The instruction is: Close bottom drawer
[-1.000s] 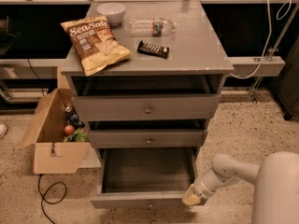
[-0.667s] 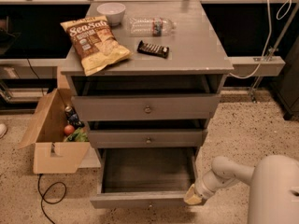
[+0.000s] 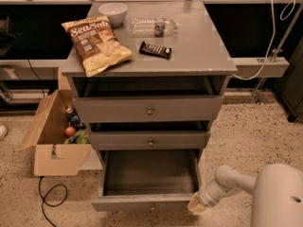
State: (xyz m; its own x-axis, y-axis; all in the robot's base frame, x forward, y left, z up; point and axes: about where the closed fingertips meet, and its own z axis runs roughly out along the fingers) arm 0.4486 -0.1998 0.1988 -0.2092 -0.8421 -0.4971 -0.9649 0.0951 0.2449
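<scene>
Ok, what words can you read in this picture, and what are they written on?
"Sea Salt": on the chip bag.
Smaller print on that bag: too blurred to read.
Candy bar wrapper: writing too blurred to read.
Plastic bottle label: too blurred to read.
No writing shows on the gripper, which sits at the open bottom drawer's front right corner.
</scene>
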